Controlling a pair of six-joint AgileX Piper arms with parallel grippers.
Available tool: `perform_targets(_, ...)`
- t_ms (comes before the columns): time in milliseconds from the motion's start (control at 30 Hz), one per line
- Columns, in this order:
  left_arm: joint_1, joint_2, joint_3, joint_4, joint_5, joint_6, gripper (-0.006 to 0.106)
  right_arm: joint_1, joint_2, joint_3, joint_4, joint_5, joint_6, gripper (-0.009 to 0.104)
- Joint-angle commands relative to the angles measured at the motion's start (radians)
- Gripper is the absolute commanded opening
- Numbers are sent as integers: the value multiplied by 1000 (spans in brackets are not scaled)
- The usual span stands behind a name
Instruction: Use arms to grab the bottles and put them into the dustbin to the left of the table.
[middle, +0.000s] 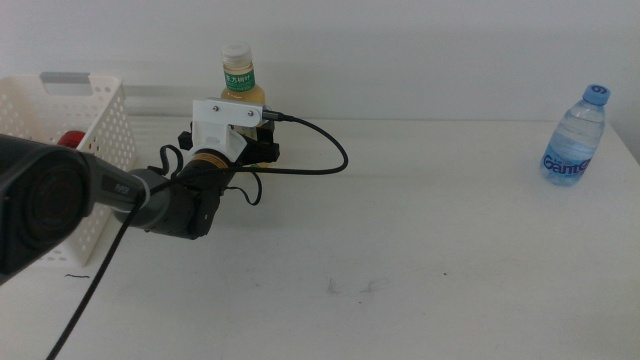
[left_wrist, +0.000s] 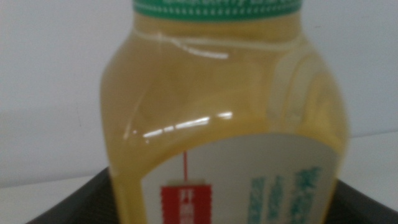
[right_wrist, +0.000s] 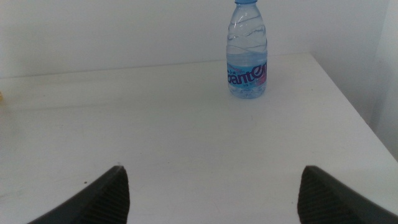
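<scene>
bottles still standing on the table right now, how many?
2. The yellow tea bottle stands at the back left by the left pincer; the water bottle is at the far right. The dustbin shows something red inside.

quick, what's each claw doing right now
Left claw: around the tea bottle; open.
Right claw: open, empty, facing the water bottle.

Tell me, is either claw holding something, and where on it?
The left gripper is around the yellow tea bottle's lower body; a firm grip cannot be told. The right gripper holds nothing.
</scene>
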Motion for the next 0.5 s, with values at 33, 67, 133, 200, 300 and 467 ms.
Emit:
perform_targets(33,1,29,-41,1,0,3,94,-9,-4,3,-9,-10,-3,90)
perform_targets(67,1,36,-51,1,-2,3,94,-9,-4,3,-9,-10,-3,90)
perform_targets(133,1,51,-61,1,-1,3,94,-9,-4,3,-9,-10,-3,90)
perform_targets(200,1,62,-71,-3,-1,3,94,-9,-4,3,-9,-10,-3,90)
perform_targets(300,1,76,-92,-23,-1,3,94,-9,-4,3,-9,-10,-3,90)
perform_targets(467,9,87,-103,-49,-29,3,87,-9,-4,3,-9,-10,-3,90)
